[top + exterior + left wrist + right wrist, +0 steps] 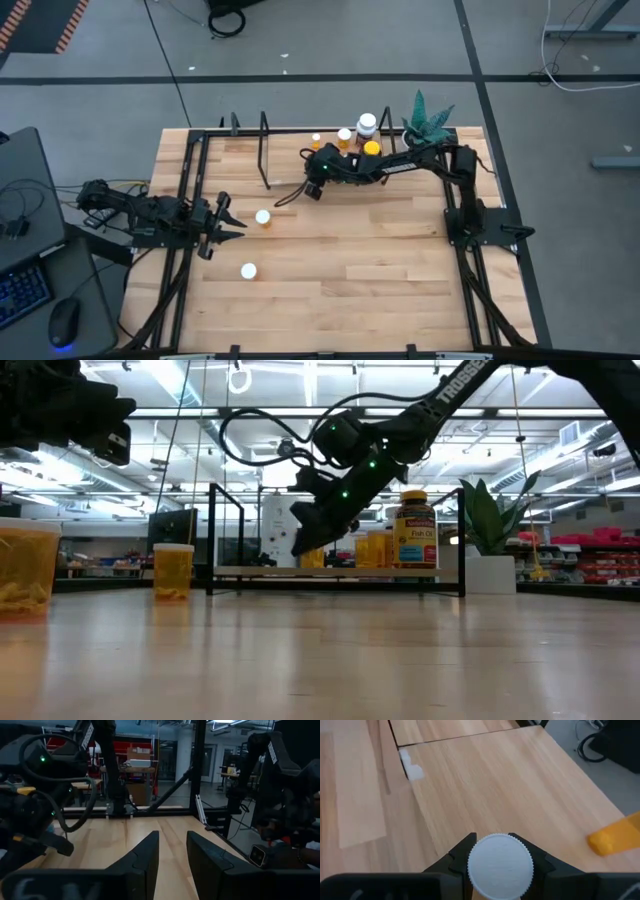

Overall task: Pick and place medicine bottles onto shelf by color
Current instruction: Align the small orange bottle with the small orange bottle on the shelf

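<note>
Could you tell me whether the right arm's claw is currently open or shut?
Shut on a bottle: in the right wrist view the right claw grips the white-capped bottle from both sides.

In the low view, "Fish Oil" is printed on the yellow label of the dark amber bottle (pixel 414 528) standing on the shelf (pixel 340 571). White letters reading "TROSSE", cut off at the picture's edge, are carried along the right arm (pixel 455 385). No other text can be read.

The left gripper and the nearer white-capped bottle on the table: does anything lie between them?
No. In the high view only bare wooden tabletop separates the left gripper from that white-capped bottle; the gripper is open and empty.
</note>
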Motion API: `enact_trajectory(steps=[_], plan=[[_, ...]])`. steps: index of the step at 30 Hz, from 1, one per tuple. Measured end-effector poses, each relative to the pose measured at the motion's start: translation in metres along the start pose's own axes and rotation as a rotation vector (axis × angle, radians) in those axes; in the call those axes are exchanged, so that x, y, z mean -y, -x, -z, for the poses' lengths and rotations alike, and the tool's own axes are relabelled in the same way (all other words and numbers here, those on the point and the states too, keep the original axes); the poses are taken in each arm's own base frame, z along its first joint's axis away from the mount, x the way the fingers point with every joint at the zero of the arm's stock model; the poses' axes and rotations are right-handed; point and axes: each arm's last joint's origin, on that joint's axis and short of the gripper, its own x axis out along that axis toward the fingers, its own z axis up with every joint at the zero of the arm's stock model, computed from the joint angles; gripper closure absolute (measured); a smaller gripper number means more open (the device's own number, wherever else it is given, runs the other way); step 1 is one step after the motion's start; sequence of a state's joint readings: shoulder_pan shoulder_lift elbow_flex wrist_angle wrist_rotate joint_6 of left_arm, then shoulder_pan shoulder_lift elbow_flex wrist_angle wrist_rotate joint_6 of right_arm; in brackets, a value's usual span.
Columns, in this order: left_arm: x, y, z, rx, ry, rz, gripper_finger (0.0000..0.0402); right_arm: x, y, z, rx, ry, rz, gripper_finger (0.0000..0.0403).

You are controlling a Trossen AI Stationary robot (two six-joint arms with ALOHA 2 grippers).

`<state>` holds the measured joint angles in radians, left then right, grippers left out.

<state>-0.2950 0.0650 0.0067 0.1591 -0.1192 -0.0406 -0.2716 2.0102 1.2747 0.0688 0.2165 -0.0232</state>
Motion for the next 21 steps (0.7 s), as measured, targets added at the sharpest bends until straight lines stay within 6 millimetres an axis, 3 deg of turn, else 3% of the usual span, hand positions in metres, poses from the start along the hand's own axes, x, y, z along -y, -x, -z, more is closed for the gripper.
enact_trajectory(steps=[21], plan=[[0.000,0.000,0.000,0.000,0.000,0.000,0.0294,0.026,-0.002,0.000,-0.015,-0.109,0.048,0.0286]])
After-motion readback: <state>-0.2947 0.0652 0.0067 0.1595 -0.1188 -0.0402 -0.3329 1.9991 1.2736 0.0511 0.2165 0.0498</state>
